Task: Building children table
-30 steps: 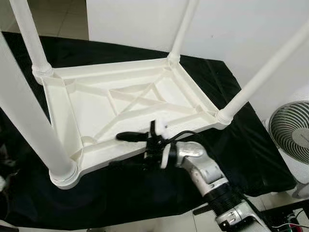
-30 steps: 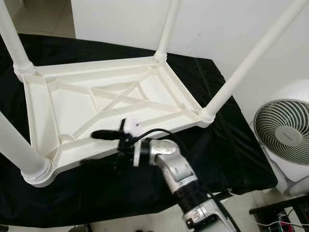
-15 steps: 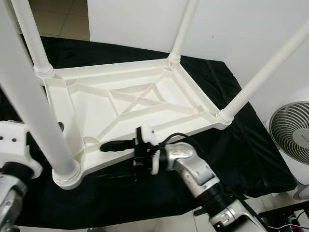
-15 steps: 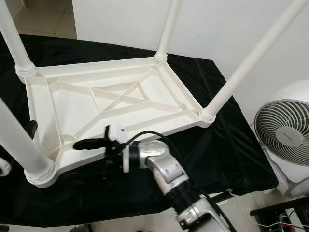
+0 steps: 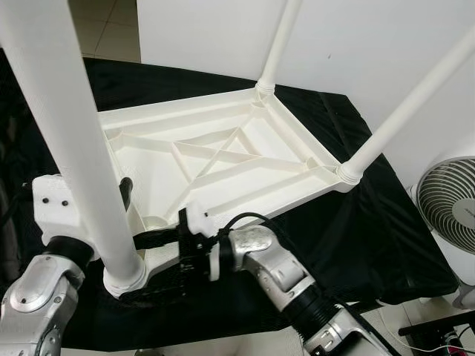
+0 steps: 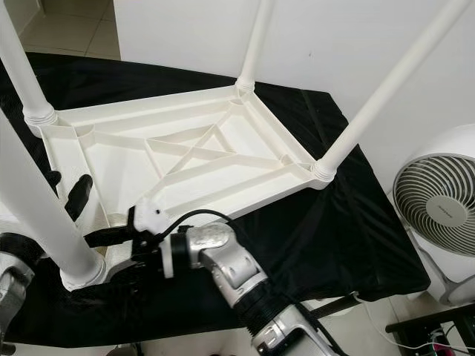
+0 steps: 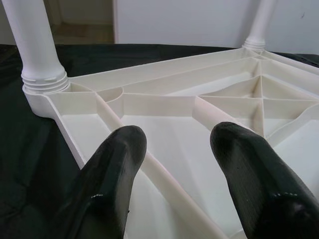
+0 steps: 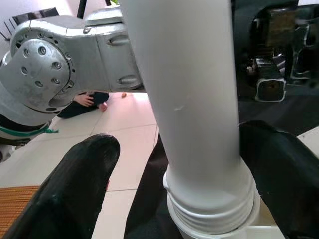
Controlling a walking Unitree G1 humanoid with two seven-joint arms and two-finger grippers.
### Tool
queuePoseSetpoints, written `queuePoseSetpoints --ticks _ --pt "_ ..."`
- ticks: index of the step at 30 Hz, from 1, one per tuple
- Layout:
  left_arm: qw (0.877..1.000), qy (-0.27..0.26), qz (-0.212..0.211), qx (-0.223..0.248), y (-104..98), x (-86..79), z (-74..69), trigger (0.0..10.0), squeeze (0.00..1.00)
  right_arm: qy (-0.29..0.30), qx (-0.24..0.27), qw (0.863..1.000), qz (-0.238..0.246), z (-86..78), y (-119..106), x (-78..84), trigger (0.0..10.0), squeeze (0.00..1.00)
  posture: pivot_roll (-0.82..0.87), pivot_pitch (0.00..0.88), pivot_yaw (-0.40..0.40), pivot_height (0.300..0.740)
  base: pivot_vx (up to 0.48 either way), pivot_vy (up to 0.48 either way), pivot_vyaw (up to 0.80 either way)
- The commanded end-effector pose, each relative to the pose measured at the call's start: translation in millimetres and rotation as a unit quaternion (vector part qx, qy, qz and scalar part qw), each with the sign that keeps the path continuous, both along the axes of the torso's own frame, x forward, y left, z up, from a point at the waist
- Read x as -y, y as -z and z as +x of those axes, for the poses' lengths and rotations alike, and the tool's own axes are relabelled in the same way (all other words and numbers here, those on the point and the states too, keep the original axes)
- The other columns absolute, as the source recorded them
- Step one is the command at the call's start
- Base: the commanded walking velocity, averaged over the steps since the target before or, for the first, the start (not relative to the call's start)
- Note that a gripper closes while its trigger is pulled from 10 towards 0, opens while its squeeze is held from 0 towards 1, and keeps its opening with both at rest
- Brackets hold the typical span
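Children's table (image 5: pixel 223 159), white plastic, lies upside down on a black cloth (image 5: pixel 371 222), four legs up. We see the right gripper (image 8: pixel 169 164) at the near-left leg (image 5: pixel 82 156), jaws apart on either side of its base. Left gripper (image 7: pixel 179 164) sits over the left rim, jaws apart. Fan (image 5: pixel 449 204) stands far right.

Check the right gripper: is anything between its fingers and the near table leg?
Nothing visible. The right gripper is open with the near leg standing in the gap between its fingers, just above the threaded base at the upturned tabletop corner.
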State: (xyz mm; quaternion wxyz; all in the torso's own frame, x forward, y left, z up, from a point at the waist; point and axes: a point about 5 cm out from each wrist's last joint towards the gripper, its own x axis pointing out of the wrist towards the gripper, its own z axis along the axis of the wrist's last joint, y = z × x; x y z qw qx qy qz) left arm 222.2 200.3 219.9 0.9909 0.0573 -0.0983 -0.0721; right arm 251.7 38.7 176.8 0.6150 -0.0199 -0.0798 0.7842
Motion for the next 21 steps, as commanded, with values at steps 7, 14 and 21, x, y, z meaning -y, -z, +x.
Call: queuePoseSetpoints --ticks 7,14,21 --pt "0.998 -0.04 0.053 -0.004 -6 -23.5 0.9 10.0 0.0 0.015 -0.012 1.0 0.004 -9.7 11 -20.7 10.0 0.0 0.34 0.171 -0.15 0.74 0.0 0.0 0.0" --pt "0.996 -0.055 0.072 -0.001 -10 -35.2 5.5 10.0 0.0 0.071 -0.021 0.997 0.018 -9.1 13 -34.4 10.0 0.0 0.32 0.177 -0.152 0.74 0.0 0.0 0.0" --pt "0.995 -0.055 0.083 0.009 -17 -38.5 11.9 10.0 0.0 0.113 -0.031 0.993 0.032 -4.9 15 -25.1 0.0 0.0 0.28 0.183 -0.145 0.74 0.0 0.0 0.0"
